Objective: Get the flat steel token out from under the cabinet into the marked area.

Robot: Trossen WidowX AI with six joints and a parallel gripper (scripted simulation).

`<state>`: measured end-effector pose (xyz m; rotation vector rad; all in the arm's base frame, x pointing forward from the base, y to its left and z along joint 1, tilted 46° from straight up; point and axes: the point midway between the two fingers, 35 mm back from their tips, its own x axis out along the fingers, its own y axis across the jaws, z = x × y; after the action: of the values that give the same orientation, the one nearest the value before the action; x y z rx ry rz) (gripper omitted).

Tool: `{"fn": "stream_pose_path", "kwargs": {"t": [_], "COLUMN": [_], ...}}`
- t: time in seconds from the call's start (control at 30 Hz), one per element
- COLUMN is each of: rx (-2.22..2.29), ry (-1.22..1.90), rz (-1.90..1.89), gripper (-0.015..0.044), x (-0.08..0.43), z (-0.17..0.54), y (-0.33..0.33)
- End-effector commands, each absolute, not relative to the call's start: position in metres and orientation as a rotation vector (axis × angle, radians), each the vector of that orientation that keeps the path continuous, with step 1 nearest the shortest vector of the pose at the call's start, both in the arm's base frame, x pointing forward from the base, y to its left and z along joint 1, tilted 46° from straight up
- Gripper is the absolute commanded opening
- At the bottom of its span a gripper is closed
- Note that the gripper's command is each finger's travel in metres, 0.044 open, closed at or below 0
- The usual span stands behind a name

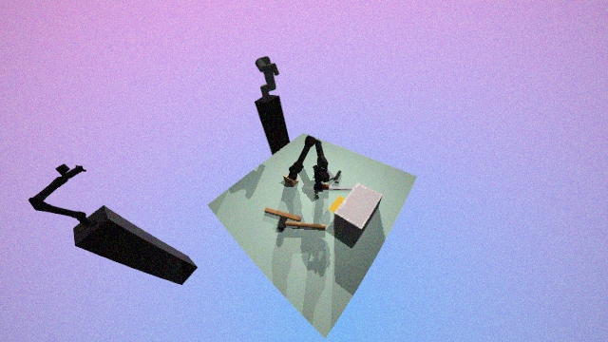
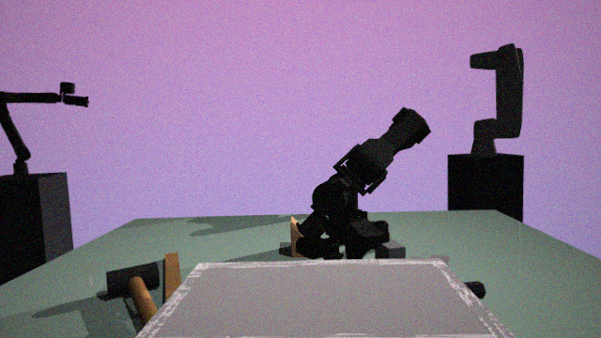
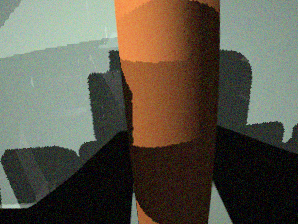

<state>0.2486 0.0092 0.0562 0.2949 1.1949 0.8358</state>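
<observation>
One token to recover, and I can't see it in any view; I take it to be under the cabinet (image 1: 358,204) (image 2: 329,300), ahead of the claw (image 1: 319,186) (image 3: 173,137). The vent slots don't face my cameras, so its exact spot is unconfirmed.

Yellow patch (image 1: 337,204): just before the cabinet, ahead of the claw and off to one side. It must be the goal area, set close so that a short drag out could finish there. No token shows on it.

Claw state: clenched on the orange handle of a tool (image 1: 326,186) (image 3: 169,100), one finger on each side. The tool's thin rod points from the claw towards the cabinet, its far end near a corner. I judge this hold is for reach: fingers stay outside while the rod does the work in the low gap. From above I can't tell whether the tip is under the edge. In the exterior view I can't make out the fingertips.

Farther from the claw, on the patch's side, lie a hammer (image 1: 305,225) (image 2: 133,279) and a wood strip (image 1: 282,214) (image 2: 172,277). Both look too bulky to help, probably decoys.

Next, I'd judge: line up the rod, hook behind the token and draw slowly. Risk: pushing it deeper.
</observation>
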Motion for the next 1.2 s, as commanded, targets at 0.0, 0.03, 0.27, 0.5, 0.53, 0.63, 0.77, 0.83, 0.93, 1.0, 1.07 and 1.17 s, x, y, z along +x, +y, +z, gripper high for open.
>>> {"fn": "stream_pose_path", "kwargs": {"t": [0.0, 0.03, 0.27, 0.5, 0.53, 0.63, 0.77, 0.83, 0.93, 1.0, 1.07, 1.17], "rx": [0.285, 0.285, 0.285, 0.286, 0.286, 0.286, 0.286, 0.286, 0.286, 0.286, 0.286, 0.286], "ry": [1.188, 1.188, 1.188, 1.188, 1.188, 1.188, 1.187, 1.187, 1.187, 1.187, 1.187, 1.187], "rz": [0.835, 0.835, 0.835, 0.835, 0.835, 0.836, 0.836, 0.836, 0.836, 0.836, 0.836, 0.836], "gripper": [0.0, 0.0, 0.0, 0.0, 0.0, 0.0, 0.0, 0.0, 0.0, 0.0, 0.0, 0.0], "x": [0.248, 0.248, 0.246, 0.245, 0.244, 0.244, 0.243, 0.242, 0.242, 0.241, 0.241, 0.24], "z": [0.061, 0.062, 0.067, 0.072, 0.072, 0.074, 0.077, 0.079, 0.081, 0.082, 0.084, 0.086], "y": [0.012, 0.013, 0.018, 0.023, 0.024, 0.026, 0.029, 0.03, 0.033, 0.034, 0.036, 0.038]}}
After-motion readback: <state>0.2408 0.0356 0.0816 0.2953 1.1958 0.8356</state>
